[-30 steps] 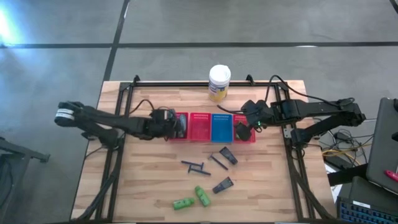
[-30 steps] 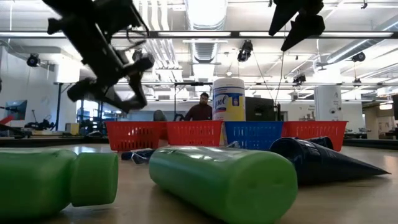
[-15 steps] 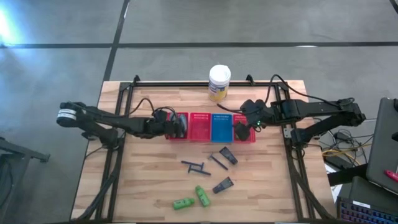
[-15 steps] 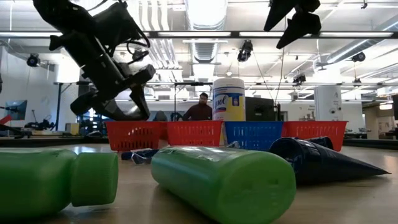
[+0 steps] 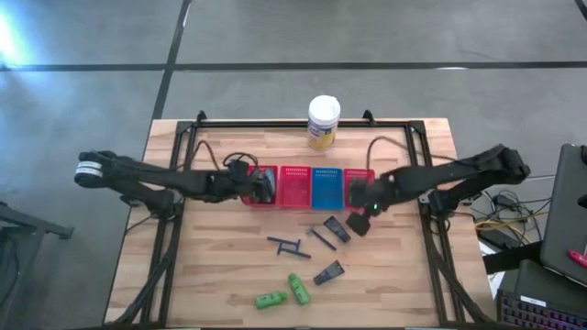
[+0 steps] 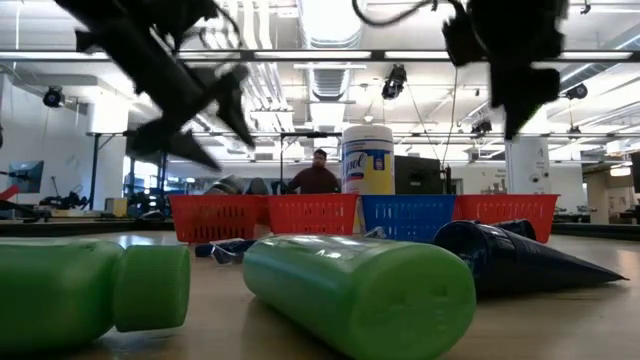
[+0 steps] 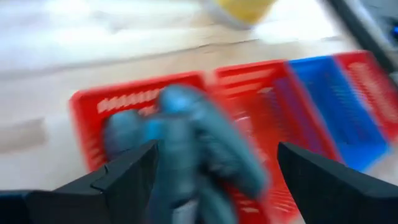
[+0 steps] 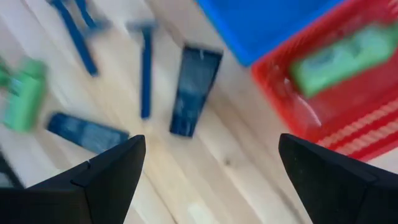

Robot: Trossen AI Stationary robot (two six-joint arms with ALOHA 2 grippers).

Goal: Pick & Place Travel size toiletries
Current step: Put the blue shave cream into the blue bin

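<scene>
Four mesh baskets stand in a row: red (image 5: 266,174), red (image 5: 295,186), blue (image 5: 326,188), red (image 5: 365,176). My left gripper (image 5: 264,186) hangs open over the leftmost red basket (image 7: 93,106), where grey oval tubes (image 7: 186,143) lie. My right gripper (image 5: 359,220) is open, above the table just right of a dark wedge tube (image 5: 337,229) (image 8: 194,90). Another wedge tube (image 5: 328,272), thin dark sticks (image 5: 286,244), and two green bottles (image 5: 270,299) (image 5: 298,288) lie flat on the wood. A green bottle (image 8: 348,56) lies in the rightmost red basket.
A white canister with a yellow label (image 5: 323,121) stands behind the baskets near the table's far edge. Bare wood lies left of the sticks and right of the wedge tubes. In the low view a person (image 6: 318,172) shows in the room beyond the table.
My right gripper has swung from above the rightmost red basket toward the table's near edge and down, ending beside the dark wedge tube. My left gripper dipped toward the leftmost red basket and has risen again above it.
</scene>
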